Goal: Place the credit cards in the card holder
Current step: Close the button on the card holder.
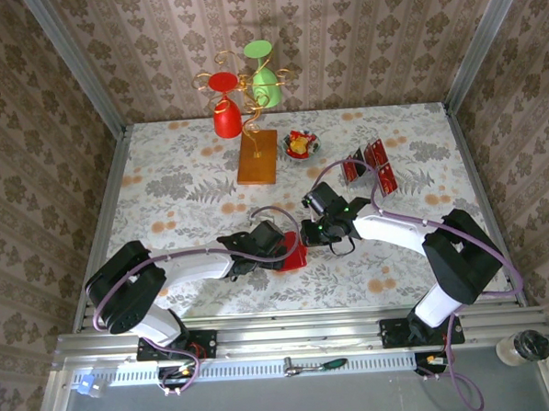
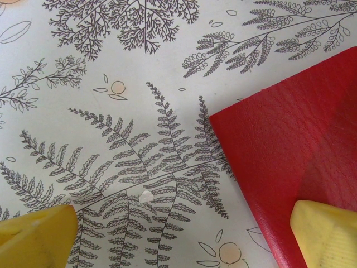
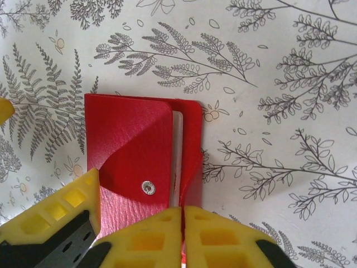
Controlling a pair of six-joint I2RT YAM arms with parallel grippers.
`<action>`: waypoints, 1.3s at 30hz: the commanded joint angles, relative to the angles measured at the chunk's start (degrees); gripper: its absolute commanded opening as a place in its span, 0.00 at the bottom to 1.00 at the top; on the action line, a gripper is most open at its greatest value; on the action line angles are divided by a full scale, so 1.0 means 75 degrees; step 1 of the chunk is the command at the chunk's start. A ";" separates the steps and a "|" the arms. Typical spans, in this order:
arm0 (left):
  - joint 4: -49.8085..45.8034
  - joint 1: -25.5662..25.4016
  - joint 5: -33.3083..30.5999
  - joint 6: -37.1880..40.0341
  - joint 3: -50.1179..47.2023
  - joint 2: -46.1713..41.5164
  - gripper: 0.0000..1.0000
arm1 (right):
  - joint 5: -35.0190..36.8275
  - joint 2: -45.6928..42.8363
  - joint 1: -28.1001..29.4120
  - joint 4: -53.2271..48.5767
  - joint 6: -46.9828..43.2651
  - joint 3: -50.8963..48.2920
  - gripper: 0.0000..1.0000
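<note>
The red card holder (image 3: 131, 148) lies on the fern-print table, its snap flap folded over and a pale slot showing beside a narrow right-hand strip. My right gripper (image 3: 183, 209) is shut on that strip's near end, which lifts slightly. My left gripper (image 2: 184, 223) is open wide, one yellow finger (image 2: 326, 237) resting on the holder's corner (image 2: 290, 145) and the other on the bare table. From above, the holder (image 1: 293, 257) sits between the left gripper (image 1: 275, 250) and the right gripper (image 1: 307, 235). The credit cards (image 1: 369, 166), red with black bands, stand propped farther back right.
A wire stand on an orange wooden slab (image 1: 257, 158) carries an upside-down red cup (image 1: 227, 116) and a green cup (image 1: 264, 82) at the back. A small bowl of sweets (image 1: 301, 145) sits beside it. Walls enclose the table on three sides.
</note>
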 commanded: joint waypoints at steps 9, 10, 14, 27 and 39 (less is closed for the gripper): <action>-0.0244 -0.0101 0.0174 0.0148 -0.0140 -0.0055 1.00 | -0.0636 0.0137 -0.0009 0.0491 0.0219 0.0024 0.00; -0.0230 -0.0103 0.0173 0.0156 -0.0128 -0.0052 1.00 | -0.0766 0.0172 -0.0011 0.0593 0.0260 0.0027 0.00; -0.0220 -0.0100 0.0173 0.0186 -0.0124 -0.0069 1.00 | -0.1043 0.0435 -0.0007 0.0919 0.0466 0.0054 0.00; -0.0220 -0.0094 0.0170 0.0167 -0.0160 -0.0120 1.00 | -0.1308 0.0798 0.0005 0.1383 0.0750 0.0029 0.00; -0.0220 -0.0094 0.0166 0.0153 -0.0178 -0.0120 1.00 | -0.1357 0.0984 0.0142 0.1590 0.0876 -0.0138 0.00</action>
